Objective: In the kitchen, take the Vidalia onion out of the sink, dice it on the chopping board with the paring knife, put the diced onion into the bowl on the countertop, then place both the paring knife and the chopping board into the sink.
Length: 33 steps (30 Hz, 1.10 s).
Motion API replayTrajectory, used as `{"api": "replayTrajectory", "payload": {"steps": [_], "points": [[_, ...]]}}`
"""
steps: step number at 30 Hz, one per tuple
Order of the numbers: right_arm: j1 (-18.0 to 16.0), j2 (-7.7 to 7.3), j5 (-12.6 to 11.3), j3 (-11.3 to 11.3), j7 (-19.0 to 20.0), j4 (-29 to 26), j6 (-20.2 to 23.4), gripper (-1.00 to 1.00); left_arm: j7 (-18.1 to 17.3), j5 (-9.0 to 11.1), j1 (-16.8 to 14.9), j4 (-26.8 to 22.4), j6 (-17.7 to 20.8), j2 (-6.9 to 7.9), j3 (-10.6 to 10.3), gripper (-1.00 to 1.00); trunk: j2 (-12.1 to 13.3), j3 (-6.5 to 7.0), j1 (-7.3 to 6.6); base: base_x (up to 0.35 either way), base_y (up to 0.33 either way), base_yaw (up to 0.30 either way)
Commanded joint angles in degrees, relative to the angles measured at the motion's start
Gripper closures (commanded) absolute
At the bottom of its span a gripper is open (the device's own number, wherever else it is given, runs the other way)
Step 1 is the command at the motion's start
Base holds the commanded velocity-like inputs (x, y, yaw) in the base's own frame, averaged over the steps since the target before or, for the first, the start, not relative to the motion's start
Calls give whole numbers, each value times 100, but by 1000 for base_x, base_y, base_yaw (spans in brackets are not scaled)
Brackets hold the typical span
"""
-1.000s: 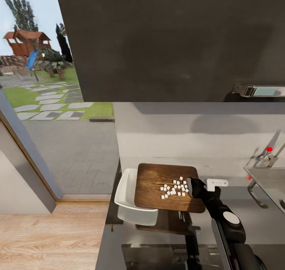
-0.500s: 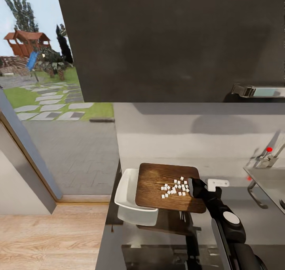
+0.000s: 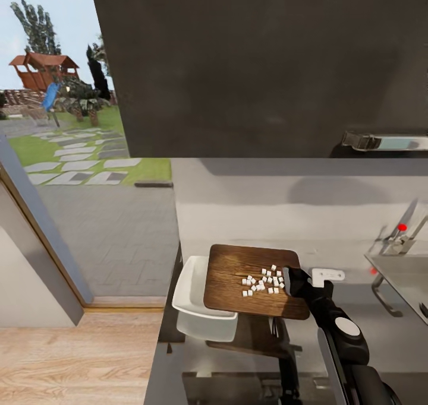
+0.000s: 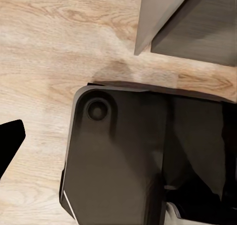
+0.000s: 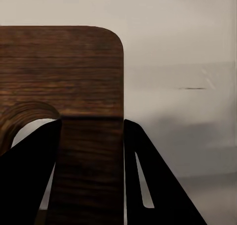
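Item: right end effector [image 3: 288, 279]. Closed on the near-right edge of the chopping board [image 3: 252, 279]; in the right wrist view the two dark fingers [image 5: 148, 185] flank the board [image 5: 64, 76] edge.

Item: chopping board. Held above the grey surface [image 3: 368, 328], roughly level, extending away from the end effector toward the bowl [image 3: 193, 295], whose near side it overlaps.

Item: diced onion [image 3: 261, 281]. Tiny pale cubes clustered on the board just ahead of the end effector, none seen in the bowl.

Item: sink [image 3: 404, 277]. Well apart, on the end effector's other side, tap and red knob [image 3: 403, 227] behind it.

Item: right arm. Reaches forward from low in the head view, forearm nearly straight, wrist in line with the board.

Item: left end effector. State cannot be told; its wrist view looks down on wooden floor [image 4: 49, 47] and the robot's dark base [image 4: 113, 160].

Handling note, a judgement: the step is tipping the dice into the bowl. Raise the gripped edge slowly so the free edge dips over the bowl's middle, keeping the pinch firm against slipping.
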Motion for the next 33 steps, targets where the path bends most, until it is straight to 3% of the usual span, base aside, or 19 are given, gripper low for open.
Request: {"api": "replayTrajectory", "payload": {"steps": [1,12,33], "points": [[-5,4,49,-2,7,-8,36,100,-60,58,2,-9,8,-4,31,-100,-11,-2,4,0,0,0],[-5,9,54,6,-46,-8,157,100,-60,58,2,-9,8,-2,31,-100,-11,92,4,0,0,0],[-5,12,54,23,-64,-8,283,100,-60,58,1,-9,8,4,31,-100,-11,143,4,0,0,0]]}}
